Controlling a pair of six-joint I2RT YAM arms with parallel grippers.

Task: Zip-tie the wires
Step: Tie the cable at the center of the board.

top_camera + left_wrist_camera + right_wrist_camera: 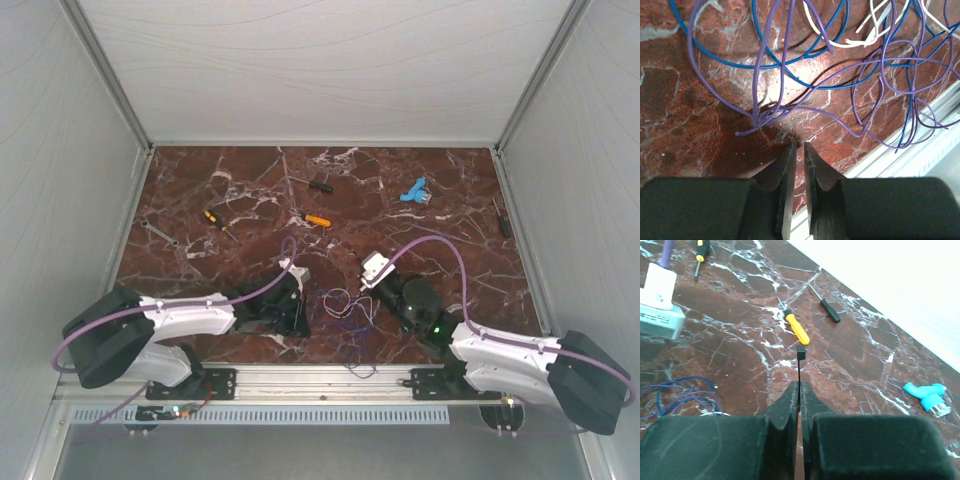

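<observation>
The wires [345, 303] lie as a loose tangle of thin purple and blue loops on the red marble table between the two arms. They fill the top of the left wrist view [790, 75], with a white strand [860, 42] among them. My left gripper [799, 144] sits just short of a purple wire end, its jaws a narrow gap apart with nothing between them; it also shows in the top view [303, 310]. My right gripper [799, 383] is shut on a thin black zip tie [800, 352] that stands up from its fingertips, head on top; it is to the right of the wires in the top view [380, 288].
An orange-handled screwdriver [797, 330] and a black one [829, 310] lie beyond the right gripper. A yellow-black screwdriver [213, 218], a wrench [158, 233], a light blue part [414, 191] and a dark tool [501, 218] lie off to the sides. A metal rail [920, 130] borders the near edge.
</observation>
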